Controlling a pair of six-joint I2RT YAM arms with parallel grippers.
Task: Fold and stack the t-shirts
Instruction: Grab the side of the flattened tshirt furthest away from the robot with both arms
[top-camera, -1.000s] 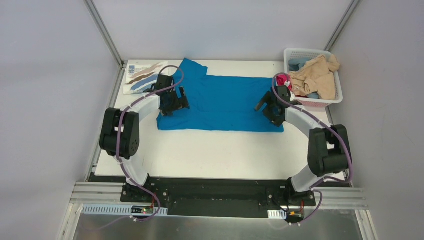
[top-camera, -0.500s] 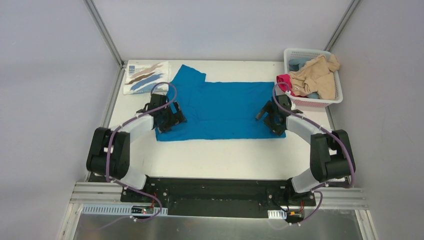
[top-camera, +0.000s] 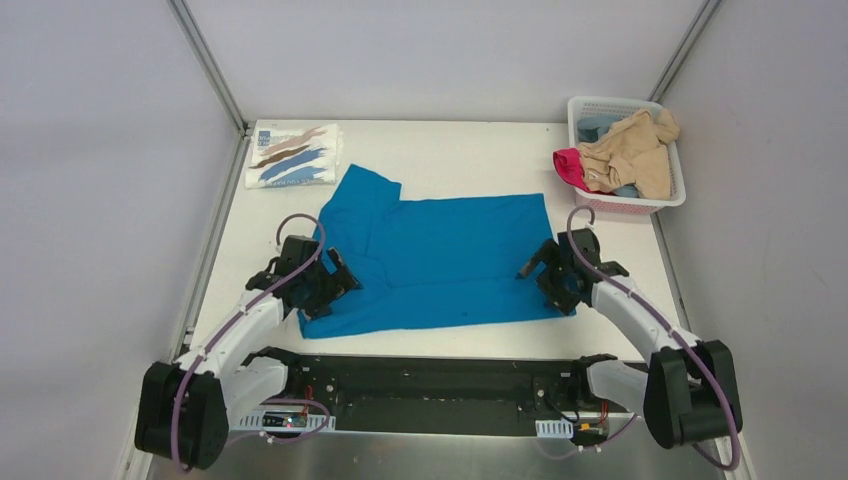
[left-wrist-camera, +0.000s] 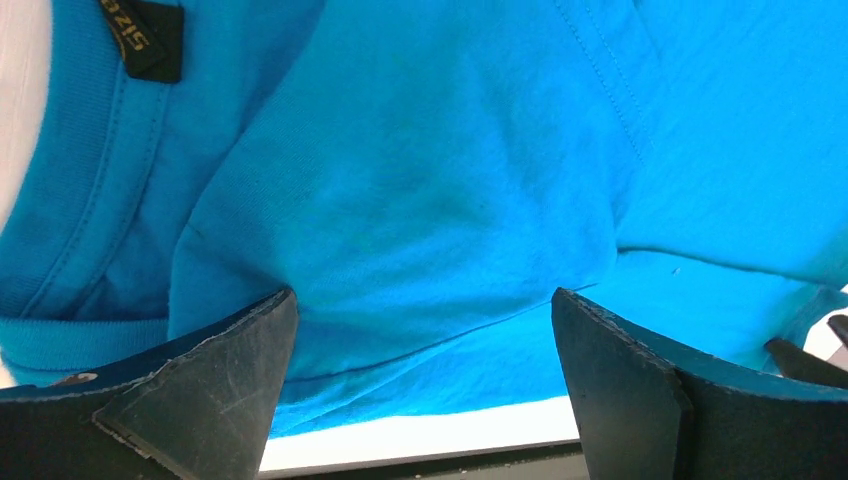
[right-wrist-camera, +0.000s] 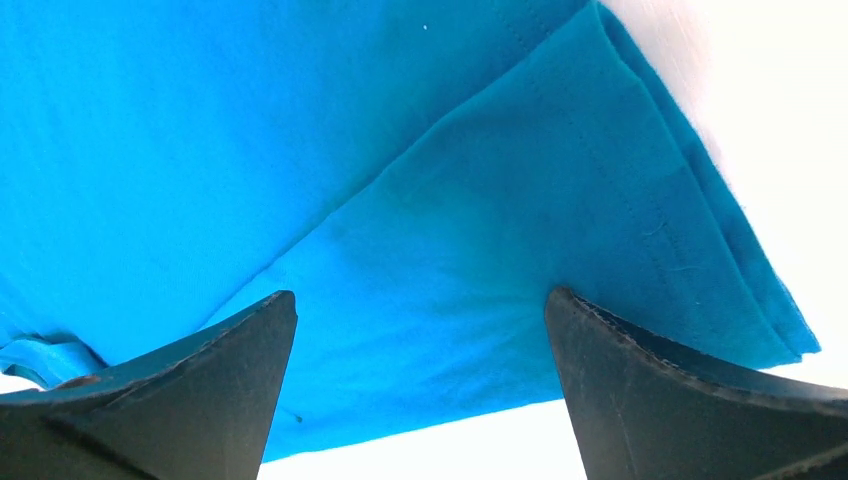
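Observation:
The bright blue t-shirt (top-camera: 440, 255) lies spread flat across the near half of the white table, collar end to the left, one sleeve pointing up-left. My left gripper (top-camera: 325, 290) is open, its fingertips down on the shirt's near-left corner by the collar; in the left wrist view (left-wrist-camera: 425, 330) blue cloth (left-wrist-camera: 420, 180) fills the gap between the wide-apart jaws. My right gripper (top-camera: 553, 280) is open with its fingertips on the near-right hem corner; it also shows in the right wrist view (right-wrist-camera: 420, 330), on the cloth (right-wrist-camera: 400, 200). A folded white t-shirt with brown and blue brushstrokes (top-camera: 292, 155) lies at the far left.
A white mesh basket (top-camera: 600, 105) at the far right holds a beige shirt (top-camera: 630, 150), a pale-blue one (top-camera: 597, 127) and a pink one (top-camera: 570, 165) hanging over its left rim. The shirt's near edge lies close to the table's front edge (left-wrist-camera: 420, 430).
Both arms have drawn back toward the near edge, and the blue shirt has slid with them from the far middle of the table to the near half.

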